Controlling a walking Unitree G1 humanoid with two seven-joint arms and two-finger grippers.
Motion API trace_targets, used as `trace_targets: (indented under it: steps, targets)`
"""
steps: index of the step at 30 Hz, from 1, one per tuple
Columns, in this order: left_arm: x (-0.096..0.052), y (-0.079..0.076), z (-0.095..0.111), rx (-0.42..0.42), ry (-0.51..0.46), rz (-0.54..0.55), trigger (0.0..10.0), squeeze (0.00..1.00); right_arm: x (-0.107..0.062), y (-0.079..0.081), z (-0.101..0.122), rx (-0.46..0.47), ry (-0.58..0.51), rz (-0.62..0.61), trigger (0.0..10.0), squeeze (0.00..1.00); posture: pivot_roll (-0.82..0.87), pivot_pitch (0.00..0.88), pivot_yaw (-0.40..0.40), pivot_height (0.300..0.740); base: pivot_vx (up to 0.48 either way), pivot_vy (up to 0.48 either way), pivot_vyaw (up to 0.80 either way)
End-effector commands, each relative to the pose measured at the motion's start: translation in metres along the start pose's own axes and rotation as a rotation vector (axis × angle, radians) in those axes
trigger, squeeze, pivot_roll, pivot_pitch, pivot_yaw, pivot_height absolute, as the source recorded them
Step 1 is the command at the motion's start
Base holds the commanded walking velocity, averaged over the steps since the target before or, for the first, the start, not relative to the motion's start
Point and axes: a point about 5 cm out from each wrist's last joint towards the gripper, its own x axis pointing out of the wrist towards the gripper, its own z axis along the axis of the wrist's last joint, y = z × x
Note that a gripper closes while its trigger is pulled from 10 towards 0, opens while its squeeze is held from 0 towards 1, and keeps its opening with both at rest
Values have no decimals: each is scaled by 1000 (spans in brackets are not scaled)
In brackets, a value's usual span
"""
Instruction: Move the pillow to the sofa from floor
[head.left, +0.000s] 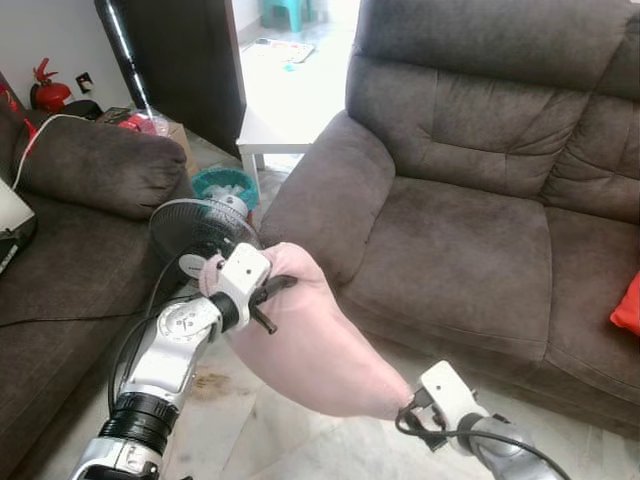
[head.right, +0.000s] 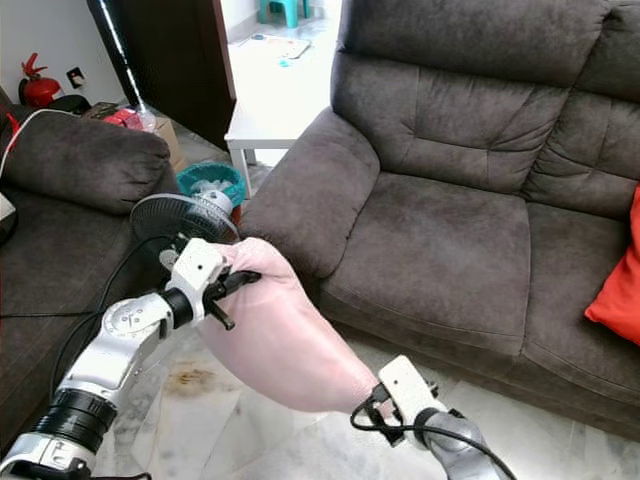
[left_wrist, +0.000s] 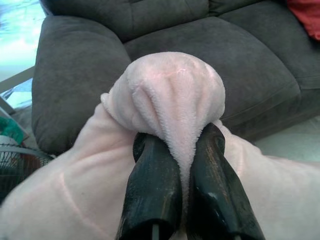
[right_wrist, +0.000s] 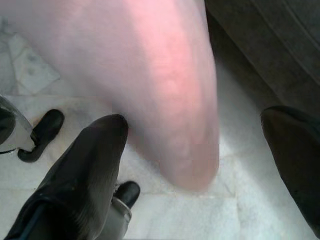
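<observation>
Left tool (left_wrist: 185, 165) pinches pink pillow (head.left: 310, 340) before sofa (head.left: 470, 220)

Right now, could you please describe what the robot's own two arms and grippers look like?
Both arms are silver metal with round joints, the left arm ringed by a black ribbed collar lower down. Each wrist carries a white boxy block. A black cable loops beside each arm. The left gripper and right gripper each have two long, glossy black fingers with rounded tips.

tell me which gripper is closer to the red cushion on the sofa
Right. The right gripper is low at the pillow's bottom end, on the side toward the red cushion. The left gripper pinches the pillow's top, farther away, near the fan.
</observation>
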Motion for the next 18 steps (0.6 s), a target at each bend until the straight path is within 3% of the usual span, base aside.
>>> trace_targets:
  steps: [1, 2, 10, 18]
  targets:
    - [2, 4, 26, 55, -100, 1, 10000, 0, 1, 2, -6, 14, 29, -10, 10000, 243, 15, 44, 23, 740, 0, 0, 0]
    - [3, 5, 27, 56, -104, 3, 10000, 0, 1, 3, -7, 20, 38, -4, 10000, 0, 17, 46, 23, 740, 0, 0, 0]
    - [7, 5, 31, 56, -124, 15, 10000, 0, 3, 11, -16, 5, 76, 25, 10000, 0, 15, 48, 22, 740, 0, 0, 0]
    - [12, 0, 40, 46, -164, 4, 10000, 0, 9, 31, -24, 43, 102, 93, 10000, 0, 22, 48, 22, 740, 0, 0, 0]
